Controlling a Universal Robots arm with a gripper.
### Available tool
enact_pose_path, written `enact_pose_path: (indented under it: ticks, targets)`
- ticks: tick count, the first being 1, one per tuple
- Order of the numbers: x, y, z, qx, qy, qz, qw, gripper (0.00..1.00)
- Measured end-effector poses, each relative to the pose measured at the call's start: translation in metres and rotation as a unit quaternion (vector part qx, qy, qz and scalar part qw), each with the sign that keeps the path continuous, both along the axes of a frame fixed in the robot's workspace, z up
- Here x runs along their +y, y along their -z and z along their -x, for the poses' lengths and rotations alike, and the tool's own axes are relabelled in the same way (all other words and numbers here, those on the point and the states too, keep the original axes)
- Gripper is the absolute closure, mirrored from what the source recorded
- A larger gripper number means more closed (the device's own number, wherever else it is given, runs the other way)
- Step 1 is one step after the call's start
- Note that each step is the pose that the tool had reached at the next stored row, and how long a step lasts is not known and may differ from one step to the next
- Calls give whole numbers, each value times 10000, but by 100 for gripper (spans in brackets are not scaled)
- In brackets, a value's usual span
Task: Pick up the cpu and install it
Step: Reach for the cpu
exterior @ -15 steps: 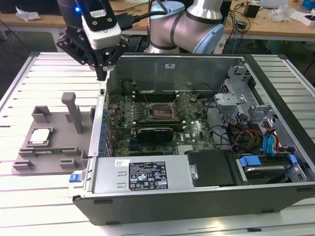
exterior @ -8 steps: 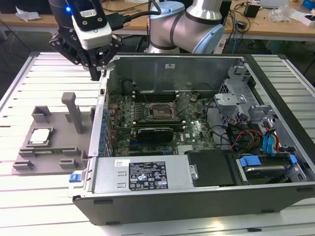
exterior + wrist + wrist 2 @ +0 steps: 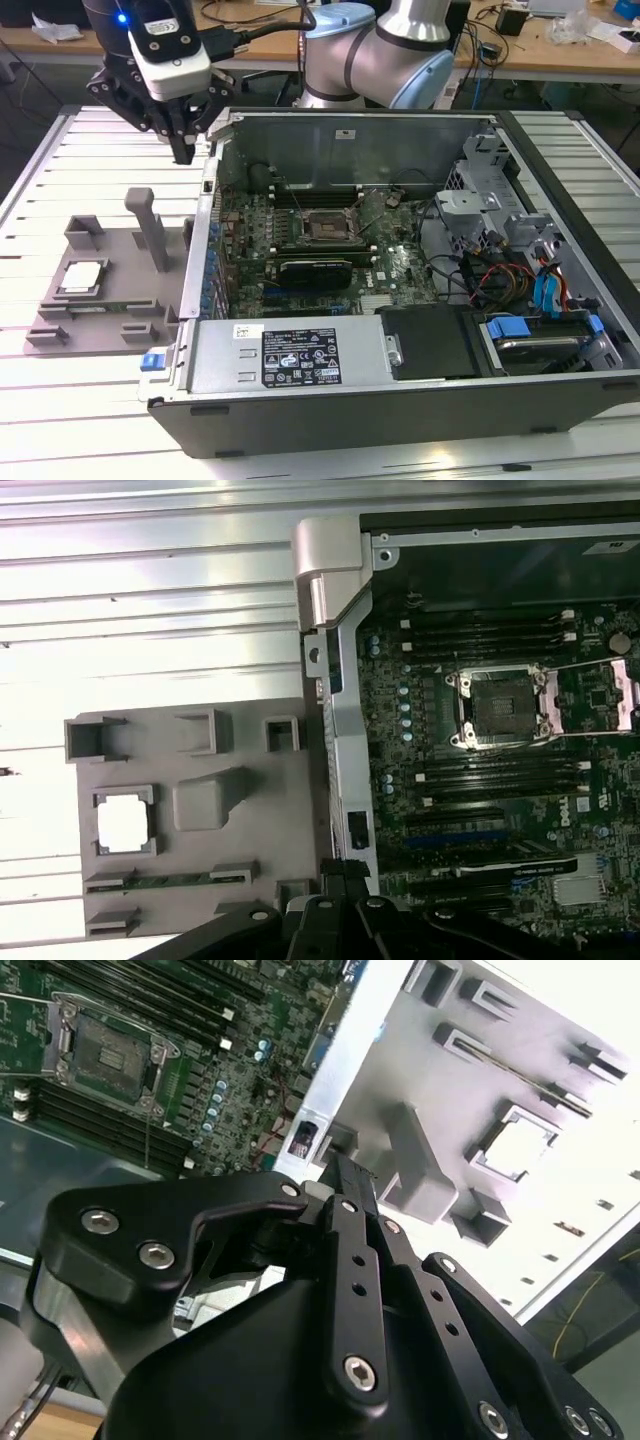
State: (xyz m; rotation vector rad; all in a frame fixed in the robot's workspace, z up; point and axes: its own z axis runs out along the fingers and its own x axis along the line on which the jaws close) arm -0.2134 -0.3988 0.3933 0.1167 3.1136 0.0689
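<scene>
tool: tool (image 3: 184,150) fingers pinched narrow, empty; hangs over tray corner next to case wall, touching nothing.
cpu: cpu (image 3: 82,277) lies flat in a square pocket by tray (image 3: 120,322) edge on the exterior view's left; pocket walls prob. keep it squared for pickup.
cpu look: silvery matte lid, thin pale rim.
tray: grey plastic, blocky posts, on slatted metal worktop (image 3: 100,150).
socket: socket (image 3: 322,228) black, square, retainer swung open, bare; looks ready for the chip.
</scene>
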Motion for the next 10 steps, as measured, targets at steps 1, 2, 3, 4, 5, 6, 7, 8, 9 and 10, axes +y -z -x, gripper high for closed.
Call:
enact_pose_path:
  ticks: [1,2,3,4,5,6,7,8,9,10]
  targets:
    - [0,0,17,0,0,0,10000,89]
    - [0,0,32,0,0,0,10000,89]
    - [0,0,47,0,0,0,10000,89]
    - [0,0,59,0,0,0,10000,89]
    - [0,0,72,0,0,0,10000,89]
    - [0,0,84,0,0,0,10000,89]
    - [0,0,108,0,-1,0,10000,89]
    - [0,0,126,0,0,0,10000,89]
    - [0,0,155,0,-1,0,10000,89]
    - [0,0,169,0,0,0,10000,89]
